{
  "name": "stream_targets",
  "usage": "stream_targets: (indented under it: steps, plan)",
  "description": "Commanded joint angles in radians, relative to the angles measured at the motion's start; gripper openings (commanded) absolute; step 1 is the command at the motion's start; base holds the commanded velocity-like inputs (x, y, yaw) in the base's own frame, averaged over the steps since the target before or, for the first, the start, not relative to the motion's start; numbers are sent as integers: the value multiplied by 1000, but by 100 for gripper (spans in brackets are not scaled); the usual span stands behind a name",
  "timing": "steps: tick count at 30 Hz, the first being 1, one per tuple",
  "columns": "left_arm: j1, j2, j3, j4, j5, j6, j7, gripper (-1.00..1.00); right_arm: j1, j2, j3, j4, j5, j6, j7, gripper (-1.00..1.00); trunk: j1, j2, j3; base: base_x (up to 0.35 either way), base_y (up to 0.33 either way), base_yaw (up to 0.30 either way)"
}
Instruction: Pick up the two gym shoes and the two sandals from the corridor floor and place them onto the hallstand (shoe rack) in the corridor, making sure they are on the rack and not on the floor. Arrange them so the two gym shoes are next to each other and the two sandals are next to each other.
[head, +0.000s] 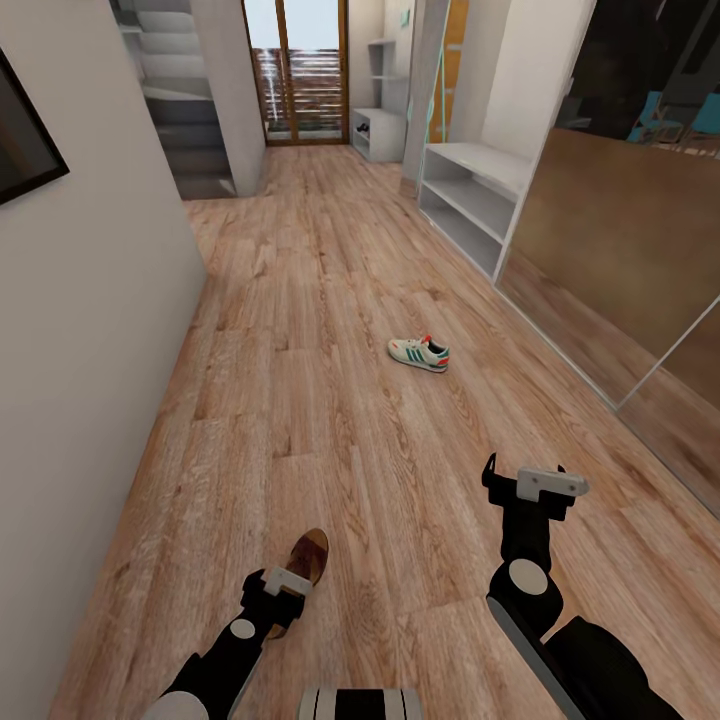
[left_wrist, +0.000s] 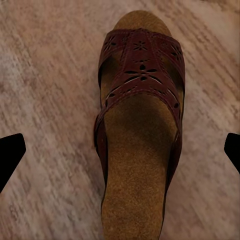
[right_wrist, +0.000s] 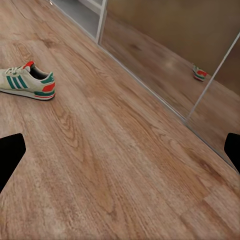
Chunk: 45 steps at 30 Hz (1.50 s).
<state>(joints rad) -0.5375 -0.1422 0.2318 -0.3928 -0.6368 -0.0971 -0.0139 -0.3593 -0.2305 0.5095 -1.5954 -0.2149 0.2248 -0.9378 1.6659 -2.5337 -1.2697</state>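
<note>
One gym shoe, cream with green stripes and an orange-red heel, lies on its sole on the corridor floor ahead of me. It also appears in the right wrist view as the gym shoe, well beyond my open, empty right gripper, which hovers over bare planks. A dark brown sandal lies flat on the floor directly under my open left gripper, between its fingertips but untouched. In the head view my left gripper covers the sandal's middle. The pale grey hallstand stands along the right wall.
A white wall runs close along my left. Brown mirrored sliding doors line the right and reflect the shoe. Stairs, a glass door and another small grey shelf unit are at the far end.
</note>
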Motion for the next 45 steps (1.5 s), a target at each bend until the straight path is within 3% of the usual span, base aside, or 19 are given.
stream_targets:
  steps: [1, 45]
  plan:
    - [-1, -1, 8, 1, -10, -7, -1, 100, -1, -1, 3, -1, -3, 10, -7, 100, 0, 0, -1, 0, 0, 0]
    - [-1, -1, 9, 3, -10, -19, -1, 100, -3, -2, 3, 0, -3, 10, -6, 100, 0, 0, -61, 0, 0, 0]
